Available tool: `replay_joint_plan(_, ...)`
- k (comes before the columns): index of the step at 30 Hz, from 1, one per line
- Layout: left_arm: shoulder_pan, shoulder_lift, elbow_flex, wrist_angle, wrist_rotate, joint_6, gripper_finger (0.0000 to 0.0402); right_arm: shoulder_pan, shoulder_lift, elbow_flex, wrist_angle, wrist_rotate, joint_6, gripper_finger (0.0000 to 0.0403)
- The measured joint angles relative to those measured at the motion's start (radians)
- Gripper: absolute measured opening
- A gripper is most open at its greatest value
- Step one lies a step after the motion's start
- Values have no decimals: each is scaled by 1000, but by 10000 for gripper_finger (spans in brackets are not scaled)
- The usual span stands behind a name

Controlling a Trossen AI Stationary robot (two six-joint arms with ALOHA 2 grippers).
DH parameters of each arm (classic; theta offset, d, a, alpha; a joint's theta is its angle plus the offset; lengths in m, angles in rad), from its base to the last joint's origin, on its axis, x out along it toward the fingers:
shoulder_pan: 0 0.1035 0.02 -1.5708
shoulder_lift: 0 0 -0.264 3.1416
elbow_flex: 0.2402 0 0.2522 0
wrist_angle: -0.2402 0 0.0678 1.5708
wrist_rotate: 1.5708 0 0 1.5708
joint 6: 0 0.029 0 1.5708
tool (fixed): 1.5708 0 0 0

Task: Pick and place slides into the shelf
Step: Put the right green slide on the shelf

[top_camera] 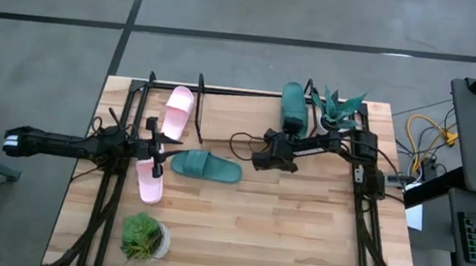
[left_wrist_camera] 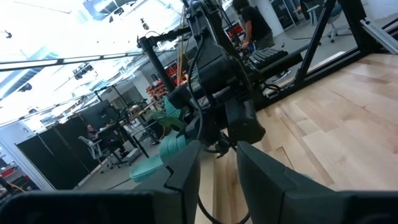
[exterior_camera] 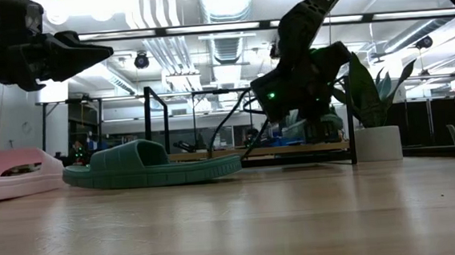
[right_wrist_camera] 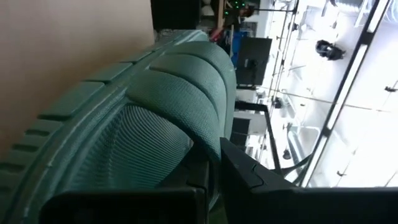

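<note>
Slides are still to be shelved: one teal slide (top_camera: 206,166) lies flat mid-table, its toe just beside the left gripper, while the right gripper's fingers are pressed close on the strap of another at the shelf. The strap should be pinched firmly before lifting toward the shelf (top_camera: 251,94). The left gripper (top_camera: 157,149), slightly spread, hovers beside the table slide's toe end, over a pink slide (top_camera: 149,182).

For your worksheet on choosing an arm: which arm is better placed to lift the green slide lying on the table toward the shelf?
Left. The left gripper sits at the toe end of the green slide, while the right one holds another green slide at the shelf. The left gripper hangs near the pink slide.
</note>
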Motion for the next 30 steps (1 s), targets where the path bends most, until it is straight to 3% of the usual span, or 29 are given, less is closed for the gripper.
replay_joint_plan(22,0,0,0,0,0,0,91,2,-7,-89,123,49,60,13)
replay_joint_plan(30,0,18,0,-2,0,0,91,2,-7,-87,123,-48,26,38)
